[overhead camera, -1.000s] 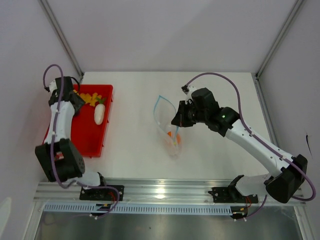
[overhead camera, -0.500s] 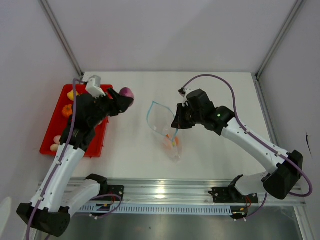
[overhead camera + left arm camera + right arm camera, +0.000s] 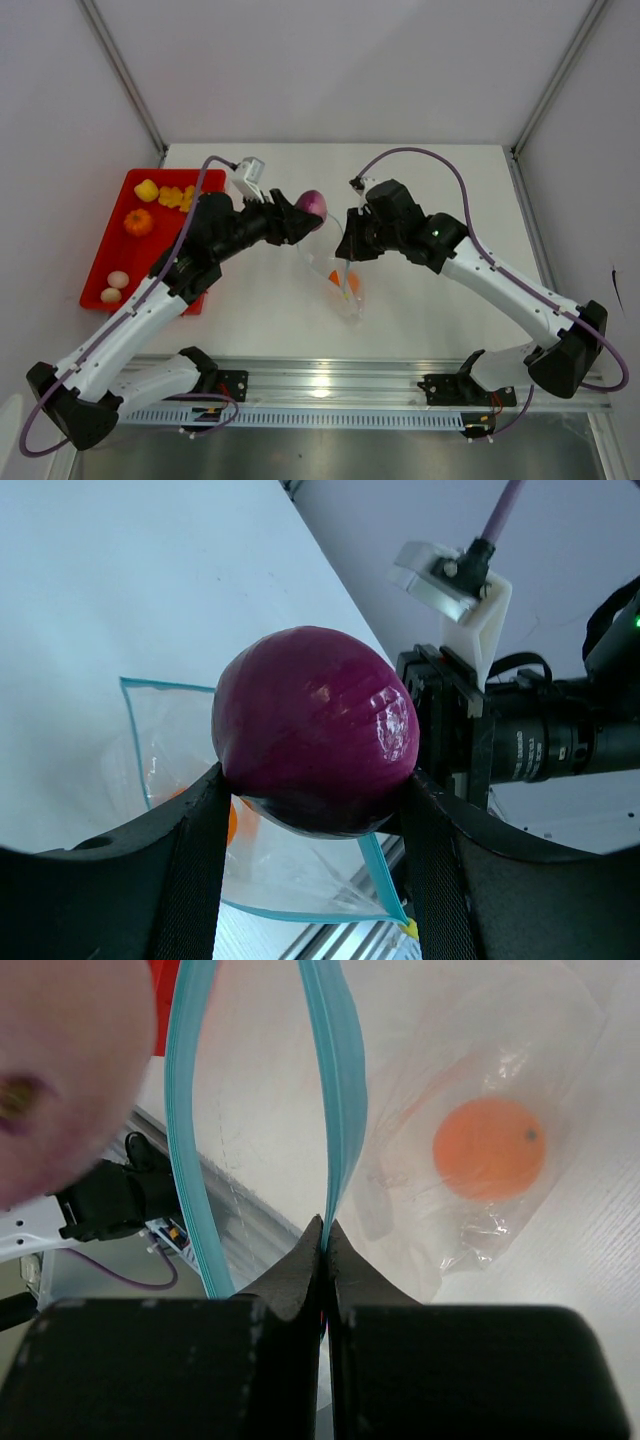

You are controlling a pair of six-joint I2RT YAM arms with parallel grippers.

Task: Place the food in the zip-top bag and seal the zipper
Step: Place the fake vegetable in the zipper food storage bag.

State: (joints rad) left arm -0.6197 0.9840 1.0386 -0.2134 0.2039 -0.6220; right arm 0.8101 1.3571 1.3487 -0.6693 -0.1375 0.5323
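Observation:
My left gripper (image 3: pixel 306 212) is shut on a purple toy onion (image 3: pixel 312 202) and holds it in the air just over the open mouth of the clear zip-top bag (image 3: pixel 345 292). In the left wrist view the onion (image 3: pixel 315 745) sits between both fingers (image 3: pixel 190 880), with the bag (image 3: pixel 290 875) and its teal zipper (image 3: pixel 385 875) below. My right gripper (image 3: pixel 350 246) is shut on one side of the zipper (image 3: pixel 337 1110), holding the mouth open. An orange food piece (image 3: pixel 489 1147) lies inside the bag (image 3: pixel 470 1050). The onion (image 3: pixel 70 1060) looms blurred at the top left.
A red tray (image 3: pixel 105 255) at the left holds yellow pieces (image 3: pixel 147 189), an orange pumpkin (image 3: pixel 138 221) and two pale eggs (image 3: pixel 118 279). The metal rail (image 3: pixel 320 375) runs along the near table edge. Grey walls and frame posts bound the back and sides.
My left arm has swung from the red tray to the right, carrying the purple onion to just above the bag's mouth. My right gripper has kept hold of the zipper strip.

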